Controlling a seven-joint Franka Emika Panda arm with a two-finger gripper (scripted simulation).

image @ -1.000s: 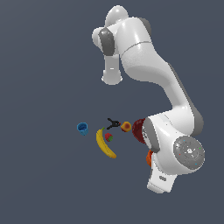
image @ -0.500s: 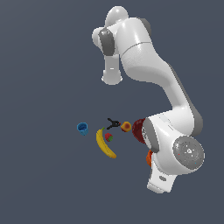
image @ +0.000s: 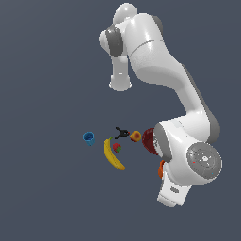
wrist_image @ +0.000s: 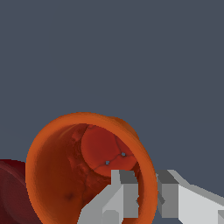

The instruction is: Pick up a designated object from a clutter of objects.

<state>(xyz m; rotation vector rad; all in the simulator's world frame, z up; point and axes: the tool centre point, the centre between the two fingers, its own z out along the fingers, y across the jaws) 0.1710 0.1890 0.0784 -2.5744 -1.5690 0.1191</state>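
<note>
I am starting to lift the hand (wrist_image: pixel 146 192) with its two fingers straddling the rim of the small bright-orange tapered plastic cup (wrist_image: pixel 65 175), already clamped; the dark-red ridged bowl (wrist_image: pixel 11 192) beside it is risking a nudge, and the thin wall could slip.

A plain dark grey floor (image: pixel 47 188) carries everything. The orange cup (wrist_image: pixel 65 175) sits right at the gripper (wrist_image: pixel 146 194), its wall between the fingers; in the exterior view only a sliver of it shows beside the wrist. The dark red bowl (image: pixel 148 140) lies just beside the cup, close to the gripper. Farther from the gripper come the red-yellow fruit (image: pixel 135 136), then the black clamp (image: pixel 121 133), the strawberry (image: pixel 116 148) and the banana (image: pixel 113 155). The blue cup (image: pixel 88 138) lies farthest, well apart.
</note>
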